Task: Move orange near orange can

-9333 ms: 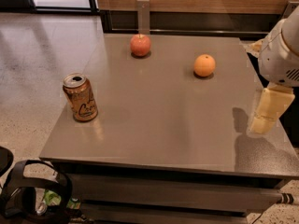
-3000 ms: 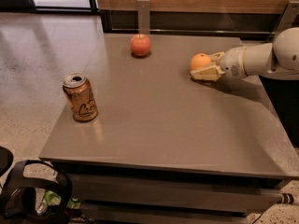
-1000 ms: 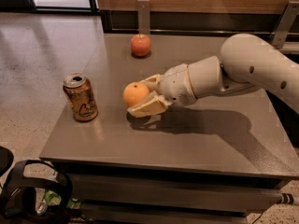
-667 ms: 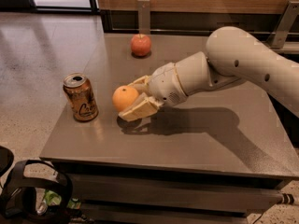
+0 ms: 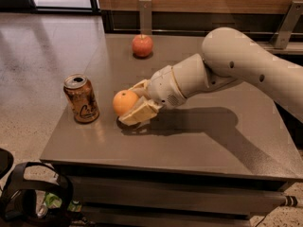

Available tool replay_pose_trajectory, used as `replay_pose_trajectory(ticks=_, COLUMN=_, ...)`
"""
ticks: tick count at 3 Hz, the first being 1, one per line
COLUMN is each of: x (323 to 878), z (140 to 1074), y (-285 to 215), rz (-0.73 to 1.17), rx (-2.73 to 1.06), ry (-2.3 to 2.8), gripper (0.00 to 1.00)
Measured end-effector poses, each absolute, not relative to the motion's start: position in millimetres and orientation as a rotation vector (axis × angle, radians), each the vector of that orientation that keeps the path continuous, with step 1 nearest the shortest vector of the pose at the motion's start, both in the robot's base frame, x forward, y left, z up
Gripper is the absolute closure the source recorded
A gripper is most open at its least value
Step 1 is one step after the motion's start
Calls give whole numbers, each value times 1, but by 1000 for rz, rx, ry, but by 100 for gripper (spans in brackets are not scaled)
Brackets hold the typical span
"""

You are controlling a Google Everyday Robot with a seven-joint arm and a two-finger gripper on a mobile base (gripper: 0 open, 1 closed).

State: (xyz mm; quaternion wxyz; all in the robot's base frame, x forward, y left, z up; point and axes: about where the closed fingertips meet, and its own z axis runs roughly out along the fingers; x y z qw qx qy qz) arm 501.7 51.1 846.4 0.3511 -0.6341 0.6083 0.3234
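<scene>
The orange [image 5: 124,101] is held between the cream fingers of my gripper [image 5: 134,103], low over the grey table [image 5: 199,141], left of centre. The gripper is shut on the orange; one finger [image 5: 140,113] runs under and in front of it, the other sits behind it. The orange can [image 5: 81,98] stands upright near the table's left edge, a short gap to the left of the orange. My white arm reaches in from the right.
A redder apple [image 5: 142,45] sits at the table's far edge, in front of a metal post. A black bag [image 5: 33,197] lies on the floor at the lower left. The floor drops away past the table's left and front edges.
My gripper has carried the orange from right of centre on the table leftward and forward, and it is now close to the can. The can and the apple have not moved.
</scene>
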Motion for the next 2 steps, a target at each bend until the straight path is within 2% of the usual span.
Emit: replay_pose_trajectory(ticks=2, x=504, z=813, y=56, rz=894, rx=-1646, ry=1623, gripper=100)
